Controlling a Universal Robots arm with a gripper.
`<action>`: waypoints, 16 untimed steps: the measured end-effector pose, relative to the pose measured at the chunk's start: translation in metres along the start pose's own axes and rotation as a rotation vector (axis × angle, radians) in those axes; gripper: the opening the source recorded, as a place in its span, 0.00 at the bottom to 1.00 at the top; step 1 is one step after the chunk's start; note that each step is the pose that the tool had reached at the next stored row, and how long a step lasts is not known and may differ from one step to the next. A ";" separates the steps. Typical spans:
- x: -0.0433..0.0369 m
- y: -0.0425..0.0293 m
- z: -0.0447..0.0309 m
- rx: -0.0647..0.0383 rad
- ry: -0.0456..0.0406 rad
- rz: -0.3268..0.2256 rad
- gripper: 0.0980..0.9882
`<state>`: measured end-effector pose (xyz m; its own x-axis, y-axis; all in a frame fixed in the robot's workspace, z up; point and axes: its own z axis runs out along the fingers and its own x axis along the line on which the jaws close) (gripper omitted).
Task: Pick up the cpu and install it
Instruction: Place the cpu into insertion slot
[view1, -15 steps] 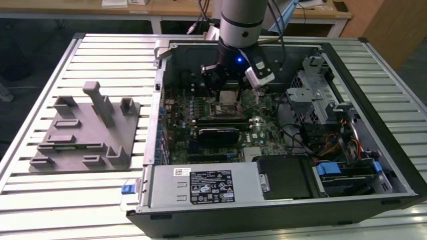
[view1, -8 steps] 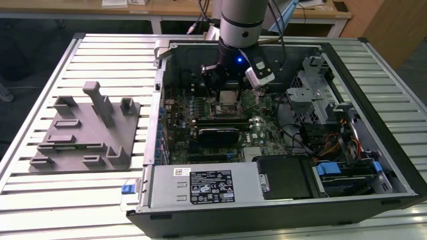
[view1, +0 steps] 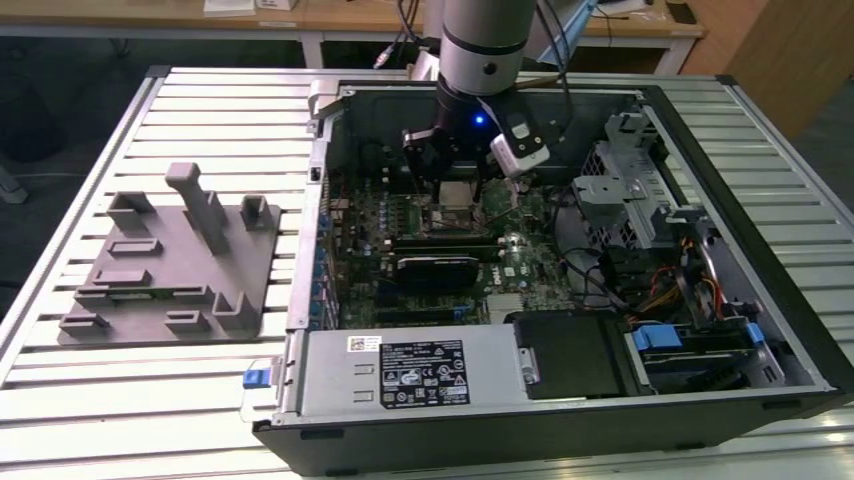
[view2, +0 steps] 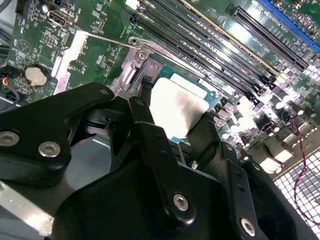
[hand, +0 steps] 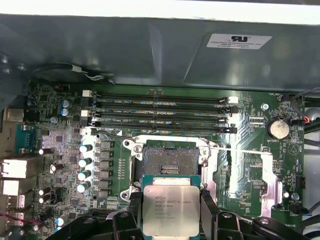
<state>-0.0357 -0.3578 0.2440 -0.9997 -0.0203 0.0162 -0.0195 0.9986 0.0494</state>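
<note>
The computer case (view1: 787, 330) lies open on its side on a ribbed pale-metal table (view1: 200, 110), a black steel box holding most of what there is to see. Inside it the green motherboard (view1: 534, 270) covers the floor. A flat silver power supply (view1: 400, 375) with printed labels fills the near corner. A grey sheet-metal drive cage (view1: 627, 190) stands toward the exterior view's right, with orange and yellow cables (view1: 667, 295) bunched below it. The arm reaches down into the case, and its gripper (hand: 170, 202) is clamped on the cpu (hand: 170, 210), one black finger against each of two opposite edges. The chip is a flat square with a dull silvery metal lid on a teal-edged base. It hangs over the board just beside the open socket (hand: 167, 160), a bright metal frame around a dark square bed; whether chip and socket touch I cannot tell. In the second wrist view the cpu (view2: 177, 107) glares white between the matte, bolted fingers (view2: 146, 92). Past the socket run four long black memory slots (hand: 160, 114), with a round coin battery (hand: 277, 128) on one side and a row of small shiny capacitors (hand: 86, 165) on the other. Outside the case, at the exterior view's left, sits a grey plastic fixture (view1: 174, 270) with upright posts.
</note>
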 end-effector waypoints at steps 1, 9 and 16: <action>0.0000 0.0000 0.0000 0.000 -0.0004 0.008 0.50; 0.0000 0.0000 0.0002 -0.001 -0.0060 0.120 0.50; 0.0000 0.0000 0.0003 -0.001 -0.0118 0.238 0.50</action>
<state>-0.0357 -0.3579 0.2437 -0.9761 0.2166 0.0158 0.2171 0.9751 0.0464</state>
